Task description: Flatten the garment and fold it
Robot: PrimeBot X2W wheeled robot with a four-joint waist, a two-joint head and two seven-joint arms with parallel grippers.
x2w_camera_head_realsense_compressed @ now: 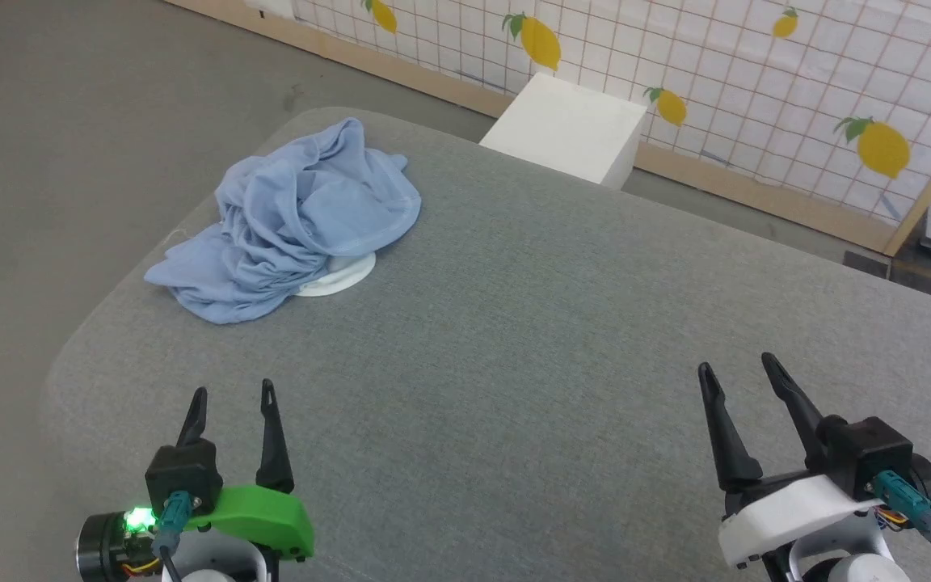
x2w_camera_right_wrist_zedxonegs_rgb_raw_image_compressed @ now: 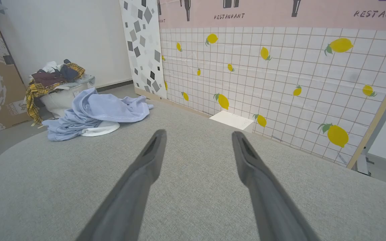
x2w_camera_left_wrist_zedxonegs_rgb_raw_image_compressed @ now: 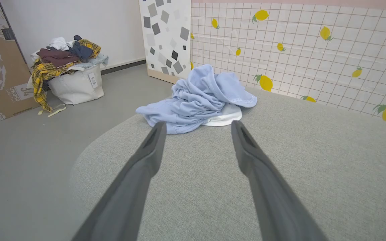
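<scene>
**While left pincer (x2w_camera_head_realsense_compressed: pixel 233 388) and right pincer (x2w_camera_head_realsense_compressed: pixel 736 362) gape, shirt (x2w_camera_head_realsense_compressed: pixel 288 218) lies crumpled**

Though both hover at the near edge with fingers (x2w_camera_head_realsense_compressed: pixel 271 444) spread and nothing between them, the light blue shirt sits bunched at the far left corner of the grey counter (x2w_camera_head_realsense_compressed: pixel 514 323) (nearer the left pincer), well apart from either.

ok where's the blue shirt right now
In the head view the garment lies crumpled at the far left corner of the grey padded surface, partly over a white round object, well ahead of the left gripper.
</scene>
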